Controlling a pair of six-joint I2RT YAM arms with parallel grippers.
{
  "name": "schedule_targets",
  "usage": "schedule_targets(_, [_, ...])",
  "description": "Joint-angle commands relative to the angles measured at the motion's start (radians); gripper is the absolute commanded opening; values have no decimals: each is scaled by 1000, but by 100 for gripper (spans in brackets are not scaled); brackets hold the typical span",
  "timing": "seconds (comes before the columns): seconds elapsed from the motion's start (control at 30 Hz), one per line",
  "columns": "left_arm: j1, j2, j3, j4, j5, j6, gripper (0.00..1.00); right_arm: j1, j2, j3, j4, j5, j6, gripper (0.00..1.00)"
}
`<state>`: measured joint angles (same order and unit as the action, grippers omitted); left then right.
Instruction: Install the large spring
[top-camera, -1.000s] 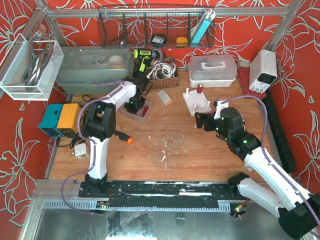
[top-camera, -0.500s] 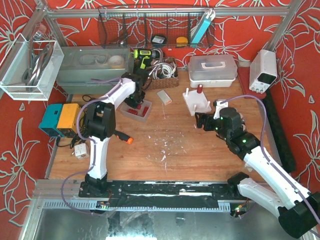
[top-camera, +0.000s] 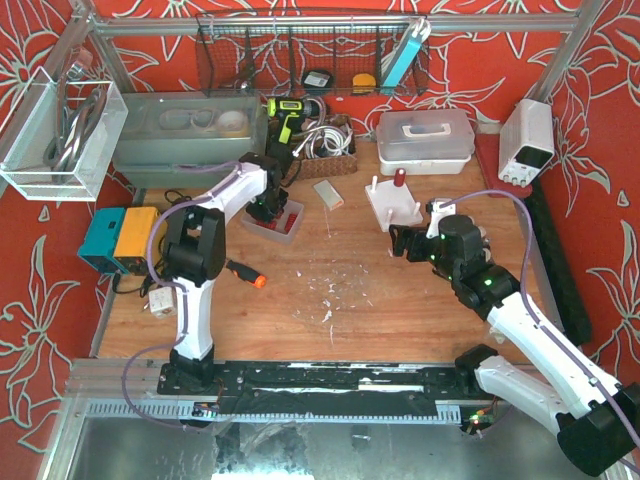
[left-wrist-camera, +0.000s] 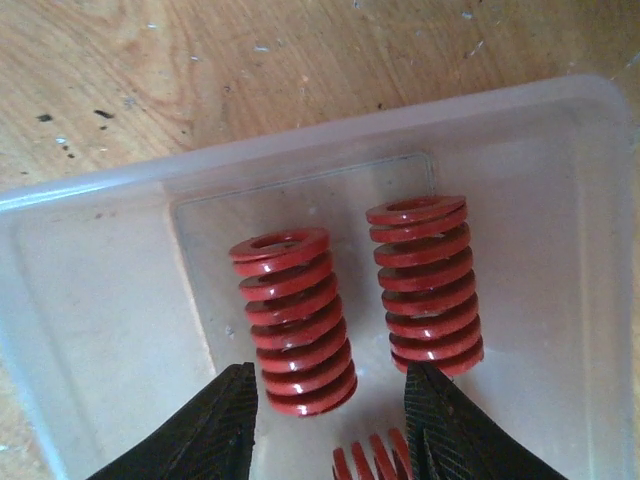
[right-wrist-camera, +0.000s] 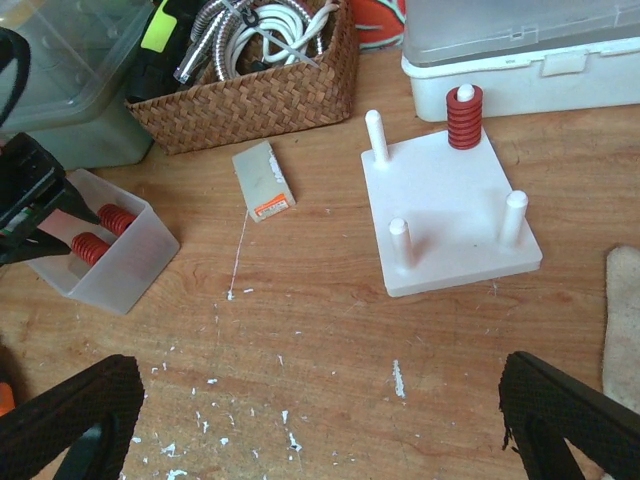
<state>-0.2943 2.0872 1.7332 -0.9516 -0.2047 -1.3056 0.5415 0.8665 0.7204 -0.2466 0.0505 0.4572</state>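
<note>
Left gripper back over bin — open astride a spring.

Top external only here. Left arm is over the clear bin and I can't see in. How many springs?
Observer: Left wrist shows two whole ones, the left spring and the right spring, plus a third spring cut off by the frame edge.
Operator: Holding one?
Observer: No. The left gripper is open, fingers either side of the left spring's end.
Operator: Plate status?
Observer: Right wrist shows one mounted spring at the plate's far corner; other pegs bare.
</note>
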Motion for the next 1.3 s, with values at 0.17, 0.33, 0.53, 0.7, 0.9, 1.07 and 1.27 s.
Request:
schedule_targets(0.17, [6, 87, -19, 29, 29, 18, 43, 6, -2, -10, 9, 15, -11, 97])
schedule_targets(0.33, [9, 80, -71, 61, 32, 4, 42, 6, -2, -11, 9, 19, -11, 97])
schedule_targets(0.53, [15, 86, -81, 69, 37, 3, 39, 6, 2, -11, 11, 23, -11, 97])
schedule_targets(0.7, [18, 79, -78, 73, 29, 7, 32, 6, 5, -11, 9, 28, -11, 97])
schedule_targets(0.9, [18, 53, -36, 79, 25, 13, 15, 6, 5, -11, 9, 30, -12, 97])
schedule_targets(1.07, [18, -14, -13, 77, 1, 20, 3, 7, 4, -12, 8, 34, -15, 97])
schedule_targets(1.27, [17, -166, -78, 134, -21, 74, 0, 6, 9, -5, 5, 28, -18, 98])
